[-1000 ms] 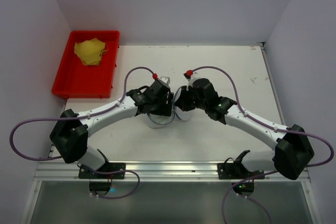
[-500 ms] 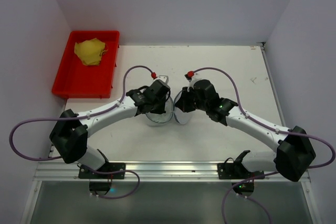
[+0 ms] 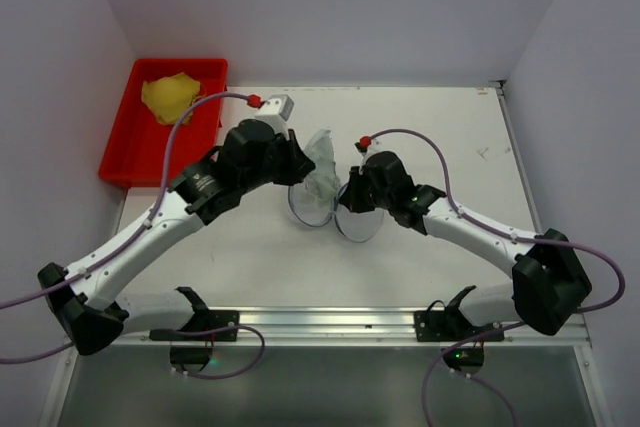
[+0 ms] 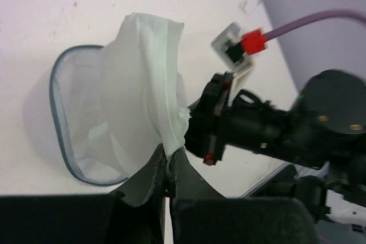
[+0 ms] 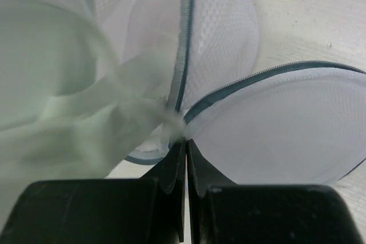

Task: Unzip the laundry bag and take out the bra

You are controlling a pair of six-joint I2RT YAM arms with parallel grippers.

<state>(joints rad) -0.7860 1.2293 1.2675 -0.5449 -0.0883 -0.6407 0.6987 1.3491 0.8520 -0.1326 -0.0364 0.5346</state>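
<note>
**Top external view: both my grippers pinched shut at the opened bag, mid-worktop**

From my base at the near left corner, my left arm stretches in one long diagonal toward the middle of the worktop (image 3: 450,127), with the wrist raised and turned to the right. My right arm runs low from the near right corner, its forearm slanting left and its wrist close to the surface.

My left gripper (image 4: 167,161) is clenched on a corner of pale, faintly green fabric, which I take to be the bra (image 4: 148,78). The bra rises out of the laundry bag (image 4: 57,112) in a stretched fold. My right gripper (image 5: 184,147) is pinched tight on the bag where its two dark zip lines meet, with white mesh bulging on both sides of the fingers.

From above, the left gripper (image 3: 300,169) and right gripper (image 3: 348,197) sit near each other. The laundry bag (image 3: 362,227) lies between and just in front of them, about the middle of the worktop, its round lid flopped open to the right. The bra (image 3: 322,155) stands above its rim.

At the far left corner sits a red tray (image 3: 150,169) holding a crumpled yellow cloth (image 3: 172,97).
</note>
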